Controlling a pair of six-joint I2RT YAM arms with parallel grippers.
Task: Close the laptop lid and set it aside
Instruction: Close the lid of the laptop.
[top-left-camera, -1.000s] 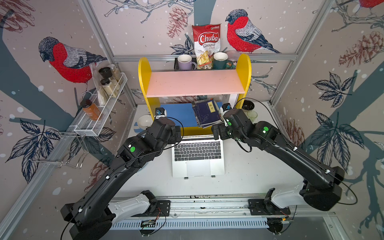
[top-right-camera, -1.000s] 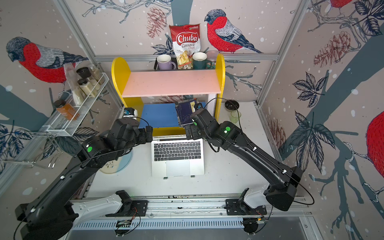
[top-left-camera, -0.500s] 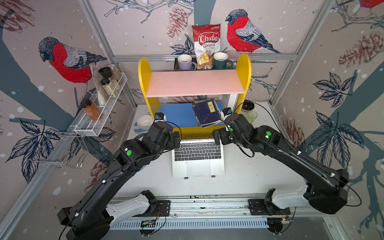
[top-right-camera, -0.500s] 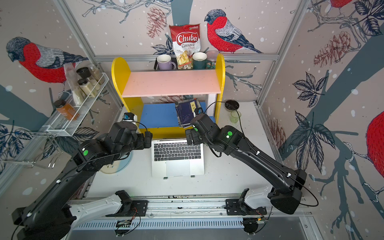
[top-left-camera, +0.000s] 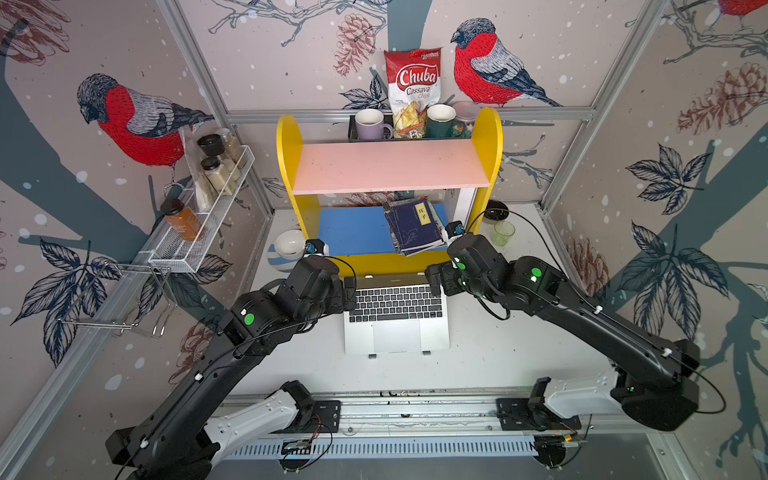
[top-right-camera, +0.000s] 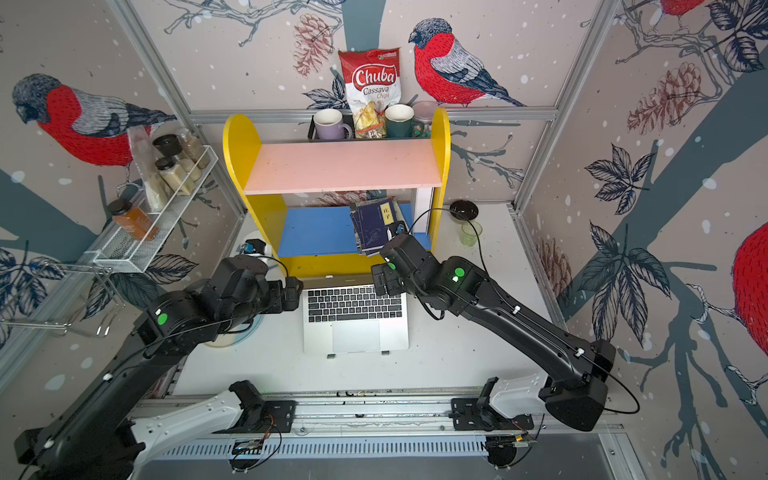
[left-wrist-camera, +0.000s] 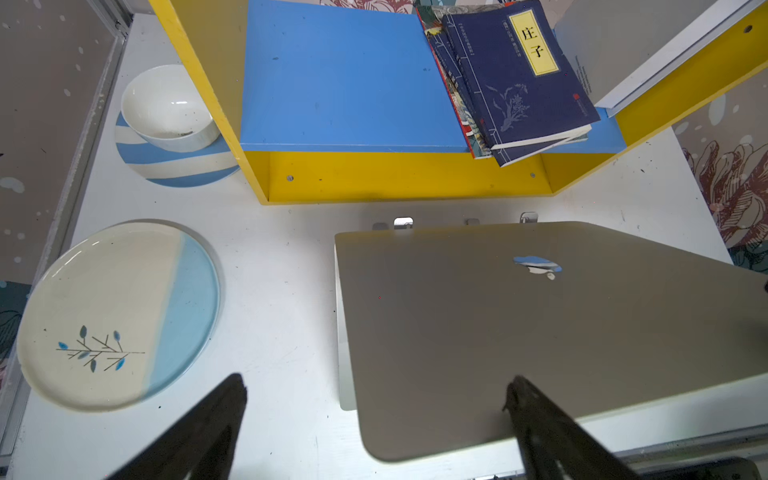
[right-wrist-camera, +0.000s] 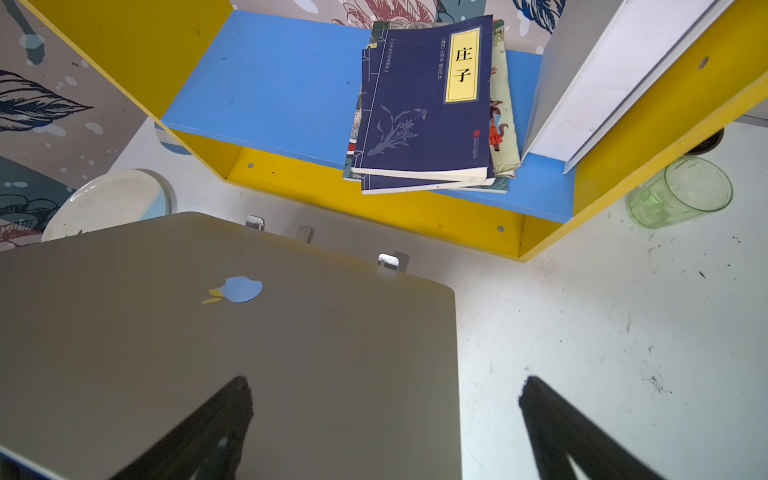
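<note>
**Bird-wallpaper booth: nothing grabbed yet**

White table (top-left-camera: 498, 361), yellow shelf (top-left-camera: 286, 166) at the back. In both top views the laptop (top-left-camera: 397, 309) (top-right-camera: 355, 316) sits open with its keys up, just in front of the shelf. I see the lid (top-left-camera: 390, 276) edge-on at its far side. The left gripper (top-left-camera: 350, 292) is at the lid's left corner and the right gripper (top-left-camera: 434, 282) is at its right corner. Can't tell from up here if either one touches.

Left wrist: left gripper (left-wrist-camera: 376, 380) is spread wide and holding nothing. One jaw is over bare table, the other over the lid (left-wrist-camera: 519, 332), whose logo side faces me, so that corner lies between them. Plate (left-wrist-camera: 104, 311) and bowl (left-wrist-camera: 166, 108) sit off to that side.

Right wrist: same deal, right gripper (right-wrist-camera: 385, 380) is wide and empty. One jaw is over the lid (right-wrist-camera: 249, 353), the other over table. Books (right-wrist-camera: 424, 104) lie on the shelf, with a glass (right-wrist-camera: 681, 191) beside the shelf.
</note>
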